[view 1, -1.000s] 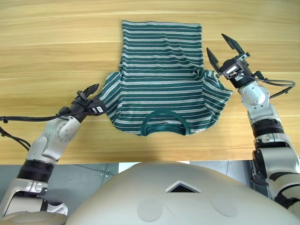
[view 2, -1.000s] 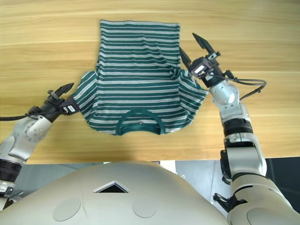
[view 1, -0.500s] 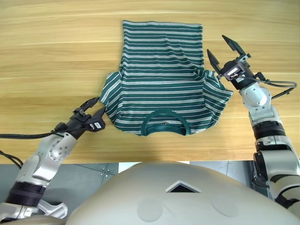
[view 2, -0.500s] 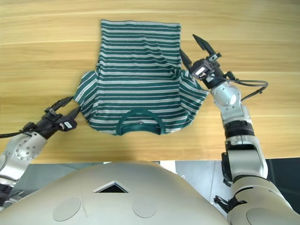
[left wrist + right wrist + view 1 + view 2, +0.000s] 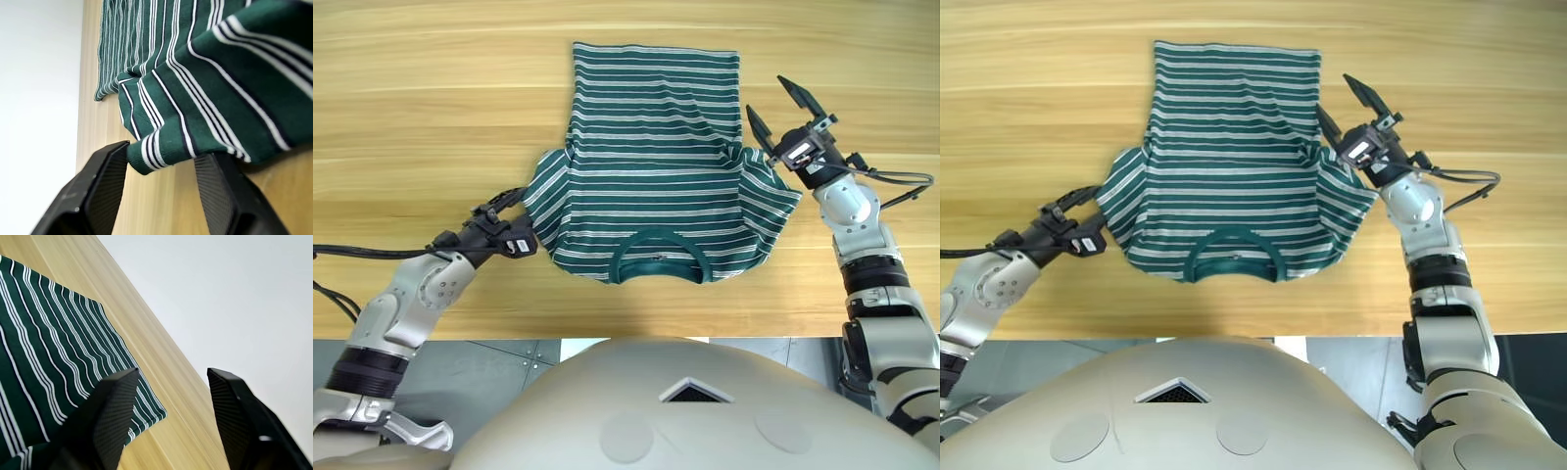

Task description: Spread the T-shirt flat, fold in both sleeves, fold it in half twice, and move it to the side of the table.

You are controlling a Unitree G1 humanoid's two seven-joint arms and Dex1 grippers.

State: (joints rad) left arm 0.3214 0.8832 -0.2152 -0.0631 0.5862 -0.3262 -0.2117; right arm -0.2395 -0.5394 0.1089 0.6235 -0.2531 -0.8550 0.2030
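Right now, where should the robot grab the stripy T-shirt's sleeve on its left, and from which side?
Best guess: pinch the sleeve at its outer hem, coming in low from the robot's left along the table. That corner sticks out free past the body, and the open left hand straddles it.

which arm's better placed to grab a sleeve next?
Left. The left gripper is open with the T-shirt's left sleeve edge already between its fingers. The right gripper is open too, but looks raised beside the shirt, fingertips off the cloth.
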